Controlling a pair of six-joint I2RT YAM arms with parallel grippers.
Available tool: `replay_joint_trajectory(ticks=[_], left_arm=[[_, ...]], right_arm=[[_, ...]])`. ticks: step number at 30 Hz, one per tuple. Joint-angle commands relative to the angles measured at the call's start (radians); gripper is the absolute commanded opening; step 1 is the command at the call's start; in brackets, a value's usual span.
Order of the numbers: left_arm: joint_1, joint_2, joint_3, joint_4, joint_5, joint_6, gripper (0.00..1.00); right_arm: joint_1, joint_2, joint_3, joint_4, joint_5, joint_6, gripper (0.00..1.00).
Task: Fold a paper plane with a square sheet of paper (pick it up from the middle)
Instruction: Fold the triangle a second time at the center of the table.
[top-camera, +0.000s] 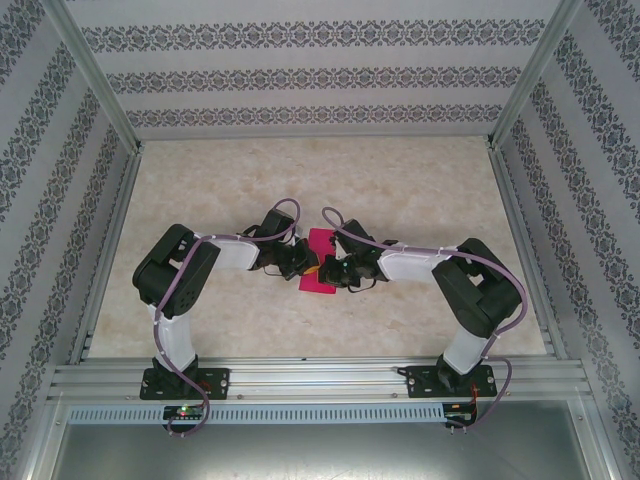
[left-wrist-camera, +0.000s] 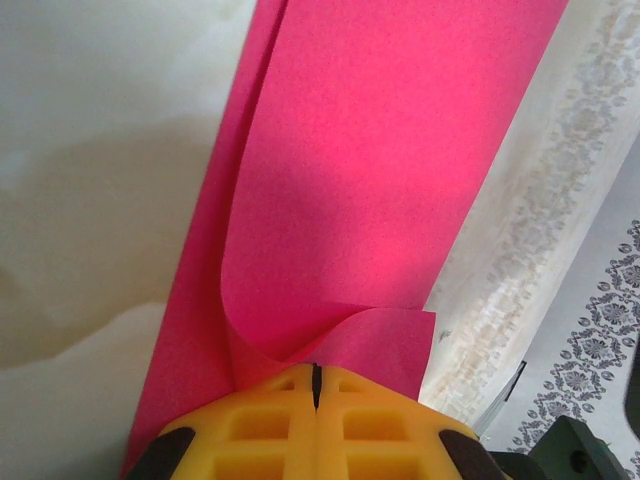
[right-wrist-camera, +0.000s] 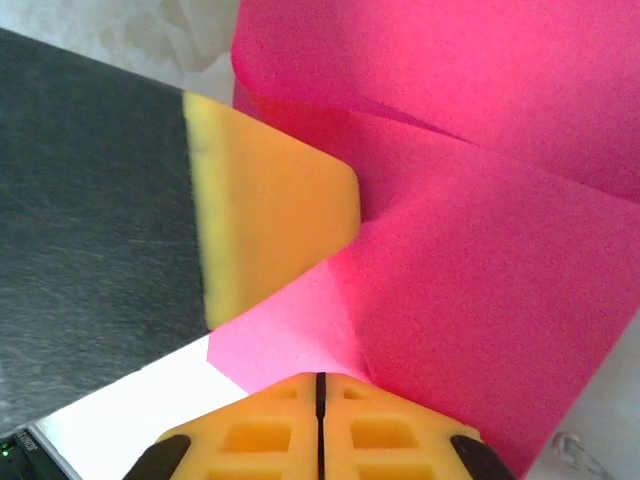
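Note:
The square sheet of paper (top-camera: 318, 262), magenta-pink, lies between my two grippers on the middle of the table, doubled over into a long band. In the left wrist view the paper (left-wrist-camera: 370, 170) has a flap curling down into the yellow fingers, and my left gripper (left-wrist-camera: 316, 375) is shut on that edge. My right gripper (right-wrist-camera: 321, 382) is shut on a corner of the paper (right-wrist-camera: 480, 300). The left gripper's yellow finger (right-wrist-camera: 270, 215) pinches the sheet just ahead of it. From above, the left gripper (top-camera: 303, 262) and right gripper (top-camera: 328, 270) meet at the sheet. A paper plane is out of view.
The marble-patterned table (top-camera: 400, 190) lies under the arms. Patterned walls (top-camera: 320, 75) enclose it on three sides. An aluminium rail (top-camera: 320, 378) runs along the near edge by the arm bases.

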Motion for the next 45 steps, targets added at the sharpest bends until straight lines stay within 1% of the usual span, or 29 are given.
replay_joint_trajectory(ticks=[1,17,25,28,32,37,42,45], left_arm=[[0.008,0.022,-0.002,-0.080,-0.032,0.030,0.03],[0.008,0.027,-0.001,-0.082,-0.031,0.029,0.03],[0.008,0.028,-0.002,-0.084,-0.032,0.029,0.03],[0.008,0.027,-0.002,-0.085,-0.032,0.031,0.03],[0.008,0.026,-0.003,-0.083,-0.031,0.029,0.03],[0.008,0.024,-0.004,-0.082,-0.033,0.029,0.03],[0.007,0.023,-0.003,-0.081,-0.031,0.029,0.03],[0.008,0.023,-0.003,-0.083,-0.031,0.031,0.03]], right_arm=[[-0.018,0.004,-0.013,-0.015,-0.012,0.016,0.09],[-0.026,0.007,-0.043,-0.044,-0.003,0.003,0.12],[-0.025,0.025,-0.064,-0.084,0.034,0.003,0.12],[-0.024,-0.001,-0.065,-0.095,0.045,0.003,0.12],[-0.016,-0.053,-0.024,-0.120,0.026,-0.017,0.12],[0.021,-0.069,0.030,-0.136,0.007,-0.032,0.12],[0.044,-0.029,0.055,-0.165,0.031,-0.036,0.12],[0.045,-0.014,0.056,-0.197,0.081,-0.037,0.12]])
